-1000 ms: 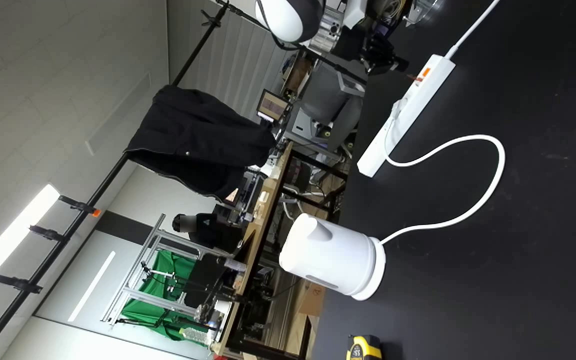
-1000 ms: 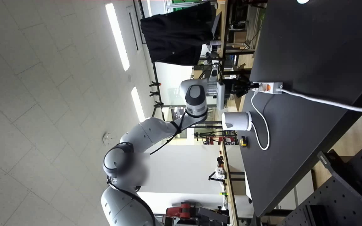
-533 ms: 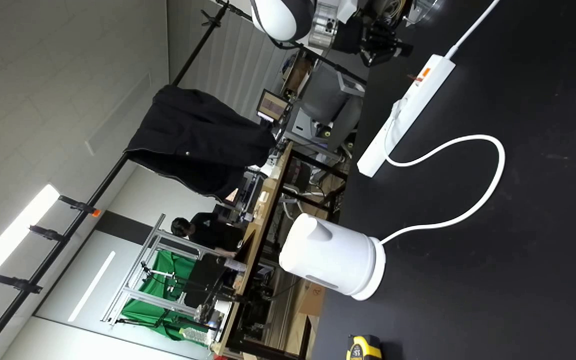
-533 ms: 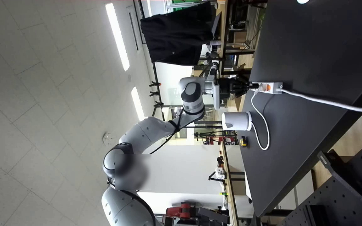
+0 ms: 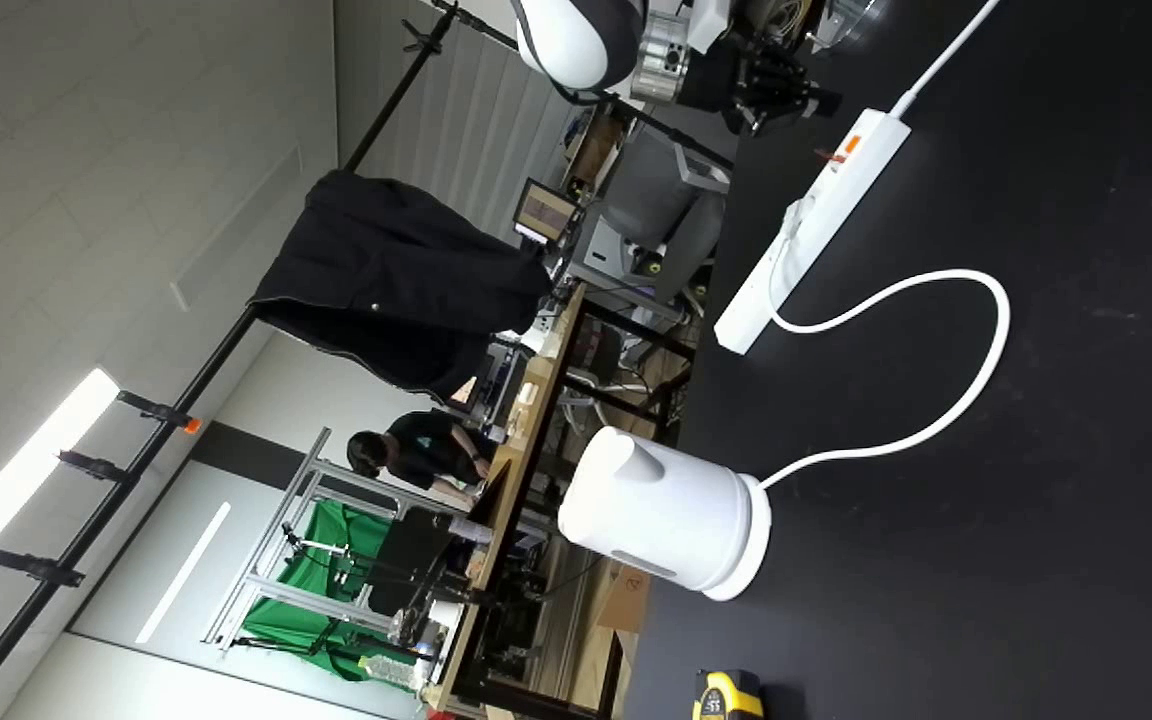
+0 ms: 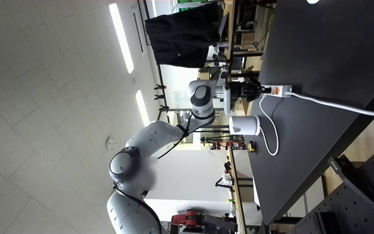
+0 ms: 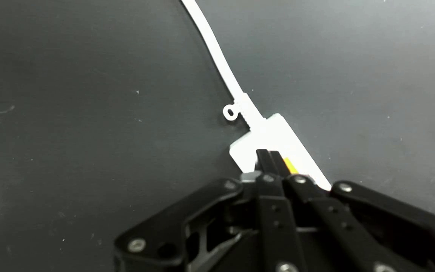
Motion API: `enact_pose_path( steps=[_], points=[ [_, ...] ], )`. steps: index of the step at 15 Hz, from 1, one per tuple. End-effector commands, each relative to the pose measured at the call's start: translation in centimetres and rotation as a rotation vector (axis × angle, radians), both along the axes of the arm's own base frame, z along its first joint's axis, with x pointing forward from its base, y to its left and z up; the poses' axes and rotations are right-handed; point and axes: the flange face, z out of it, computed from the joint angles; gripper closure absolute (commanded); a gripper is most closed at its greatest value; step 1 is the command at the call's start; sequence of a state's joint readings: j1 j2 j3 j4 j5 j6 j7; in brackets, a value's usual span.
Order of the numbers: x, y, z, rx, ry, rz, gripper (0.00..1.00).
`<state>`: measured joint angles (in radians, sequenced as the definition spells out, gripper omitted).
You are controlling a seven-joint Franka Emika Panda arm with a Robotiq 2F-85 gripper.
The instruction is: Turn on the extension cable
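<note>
On the table (image 5: 1066, 520) lies the extension cable (image 5: 821, 228). The gripper (image 7: 270, 153) hovers near its switch (image 5: 852, 144), 2 fingertips (image 7: 264, 160) pressed together.

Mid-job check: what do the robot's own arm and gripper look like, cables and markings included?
A smooth, rounded, white-grey arm with round dark grey joint caps. A thin black cable runs along it, past a black strap. A silver metal flange leads to an angular, jointed black gripper with silver screw heads. Part of the arm is blurred; I can read no markings.
</note>
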<state>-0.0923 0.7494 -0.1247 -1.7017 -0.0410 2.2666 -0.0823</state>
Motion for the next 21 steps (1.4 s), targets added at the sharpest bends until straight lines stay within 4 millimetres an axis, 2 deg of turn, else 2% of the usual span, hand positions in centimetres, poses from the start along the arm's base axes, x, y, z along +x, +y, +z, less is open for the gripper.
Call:
enact_pose_path(
  steps=[1,11,21],
  points=[
    [0.3,-0.2,-0.6,-0.001,-0.007,-0.034,1.00],
    [0.9,0.9,-1.9,0.037,-0.104,-0.034,1.00],
    [0.9,0.4,-3.2,0.039,-0.125,-0.046,1.00]
  ],
)
